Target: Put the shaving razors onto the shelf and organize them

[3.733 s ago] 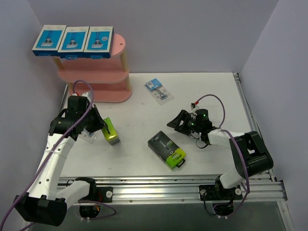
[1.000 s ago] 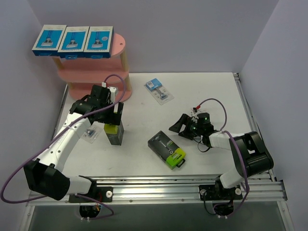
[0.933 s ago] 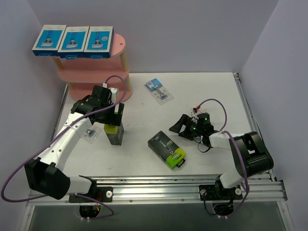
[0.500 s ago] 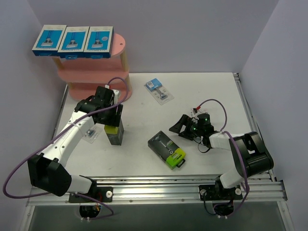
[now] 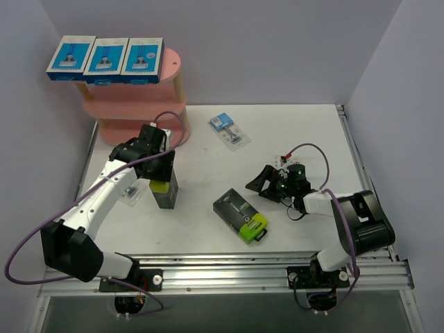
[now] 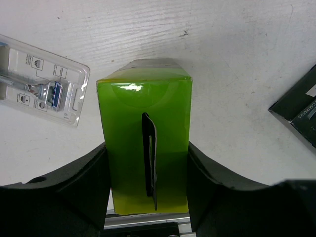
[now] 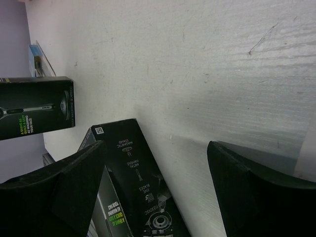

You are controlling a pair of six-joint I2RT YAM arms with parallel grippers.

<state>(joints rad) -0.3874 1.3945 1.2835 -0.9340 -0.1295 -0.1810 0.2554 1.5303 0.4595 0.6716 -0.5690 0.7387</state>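
Note:
A black razor box with a lime-green end (image 5: 165, 193) stands upright on the table. My left gripper (image 5: 161, 168) comes down over it, and in the left wrist view both fingers (image 6: 96, 170) press the sides of its green end (image 6: 144, 128). A second black box (image 5: 240, 216) lies flat mid-table. My right gripper (image 5: 260, 184) hovers open just right of it, with much of the box's top face ahead of the open gripper (image 7: 155, 148). Three blue-and-white boxes (image 5: 105, 58) sit on the top tier of the pink shelf (image 5: 139, 111).
One clear blister pack (image 5: 229, 131) lies at the back centre of the table. Another blister pack (image 5: 130, 193) lies beside the standing box, under the left arm (image 6: 42, 89). Grey walls close in the table on the left, back and right.
My left gripper's fingers have closed in from wide open onto the sides of the standing box. The right arm has barely moved.

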